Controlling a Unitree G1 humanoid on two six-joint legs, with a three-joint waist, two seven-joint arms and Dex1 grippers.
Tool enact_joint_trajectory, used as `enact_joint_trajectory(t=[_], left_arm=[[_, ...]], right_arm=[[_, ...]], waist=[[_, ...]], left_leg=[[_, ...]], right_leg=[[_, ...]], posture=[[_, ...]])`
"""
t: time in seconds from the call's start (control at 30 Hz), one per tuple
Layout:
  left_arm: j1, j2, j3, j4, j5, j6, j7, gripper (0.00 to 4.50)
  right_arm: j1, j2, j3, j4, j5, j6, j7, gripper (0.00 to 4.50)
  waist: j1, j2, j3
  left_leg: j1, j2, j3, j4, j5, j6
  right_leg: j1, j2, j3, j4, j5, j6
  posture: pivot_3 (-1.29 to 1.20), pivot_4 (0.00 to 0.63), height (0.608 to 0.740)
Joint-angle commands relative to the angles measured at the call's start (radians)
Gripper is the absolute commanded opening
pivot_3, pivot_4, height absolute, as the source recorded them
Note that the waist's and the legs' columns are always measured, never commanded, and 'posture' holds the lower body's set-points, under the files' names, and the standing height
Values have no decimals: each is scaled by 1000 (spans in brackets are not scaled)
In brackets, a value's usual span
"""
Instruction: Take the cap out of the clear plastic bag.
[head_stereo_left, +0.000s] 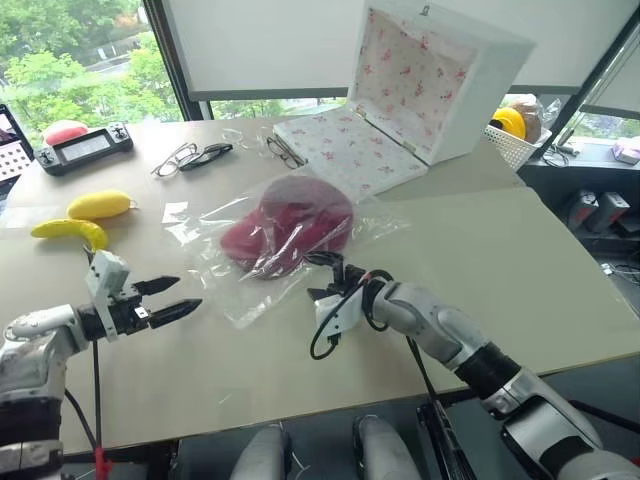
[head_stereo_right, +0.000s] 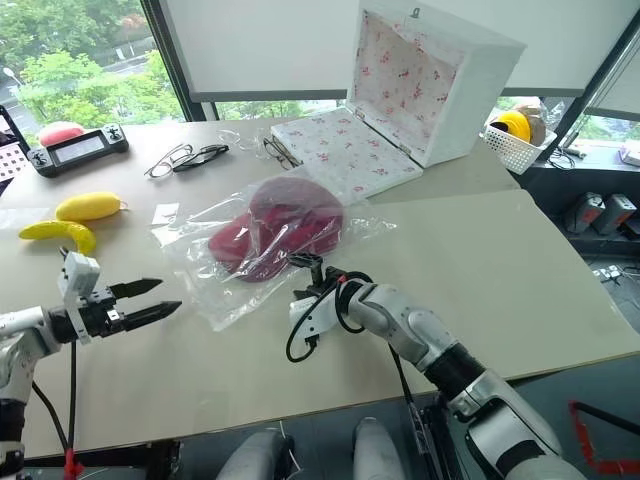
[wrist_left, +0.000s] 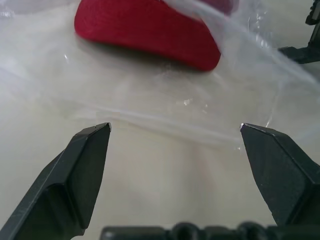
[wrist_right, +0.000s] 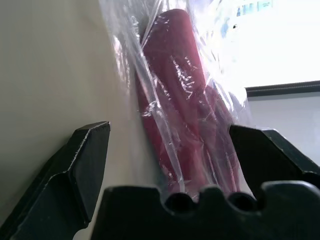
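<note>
The dark red fabric baseball cap lies wholly inside the large clear, crinkly plastic bag, which rests flat near the middle of the pale beige surface. Both hands sit low at the bag's near side with nothing held. The left hand has its two black fingers spread and points at the bag's near-left edge, a little apart from it. The right hand has its fingers spread too, and sits at the near-right side, right up against the plastic by the cap's crown. The step looks like a two-handed approach: one hand should pinch only loose film at the edge to anchor the bag, while the other finds the opening. I cannot tell which side the mouth is on. Closing through the plastic onto the cap would drag both together, so each pinch should be kept to a single layer. Nearer the robot the surface is bare, good room to draw the cap out. The open white floral-lined box and the black-framed glasses lie beyond, and the yellow banana off to the left.
</note>
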Motion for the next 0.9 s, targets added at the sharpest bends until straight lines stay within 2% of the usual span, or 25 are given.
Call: enact_joint_trajectory(t=[0.03,0.2,0.3,0.43,0.5,0.53,0.57,0.6,0.77,0.9], left_arm=[[-9,-3,41,-48,-50,16,40,4453],[-48,3,31,-27,-64,24,64,4453],[-63,0,19,-12,-58,15,67,4453],[-72,1,13,-17,-67,21,60,4500],[-72,5,10,-21,-74,27,53,4500],[-71,9,7,-22,-75,28,48,4500],[-70,13,5,-23,-78,31,45,4500],[-68,17,2,-25,-81,34,40,4500],[-68,25,-5,-23,-86,45,37,4500],[-67,26,-12,-27,-96,56,31,4500]], right_arm=[[-58,38,-27,26,-26,-3,-37,4500],[-140,110,13,125,-104,2,-74,4500],[-151,161,30,197,-92,4,-43,4500],[-152,187,41,259,-94,6,-23,3638],[-153,194,43,280,-94,13,-19,2828],[-154,196,42,289,-96,18,-19,2572],[-155,198,40,296,-97,23,-20,2085],[-156,200,37,303,-96,26,-21,1877],[-170,200,24,331,-101,52,-34,165],[-164,178,6,298,-68,14,-43,76]], waist=[[-1,0,0],[-6,0,0],[-7,0,0],[-8,0,0],[-8,0,0],[-8,0,0],[-8,0,0],[-8,0,0],[-8,0,0],[-8,0,0]], left_leg=[[0,0,0,0,0,0],[0,0,1,0,0,-1],[1,0,1,-1,0,-1],[0,0,1,-1,0,-1],[1,0,1,-1,0,-2],[1,0,1,-1,0,-2],[1,0,1,-1,0,-2],[2,0,1,-1,0,-2],[4,0,2,-1,0,-2],[8,1,5,-1,0,-3]], right_leg=[[0,0,0,0,0,0],[-1,0,0,0,0,0],[-1,0,0,1,0,-1],[-3,0,0,0,1,-1],[-2,0,0,1,1,-1],[-2,0,0,1,1,-1],[-2,0,0,2,1,-1],[-2,0,0,2,1,-1],[-2,0,0,5,1,-1],[0,0,0,6,0,-2]], posture=[[0,150,740],[0,150,740],[0,150,740],[0,150,740],[0,150,740],[0,150,740],[0,150,740],[0,150,740],[0,150,740],[0,150,740]])
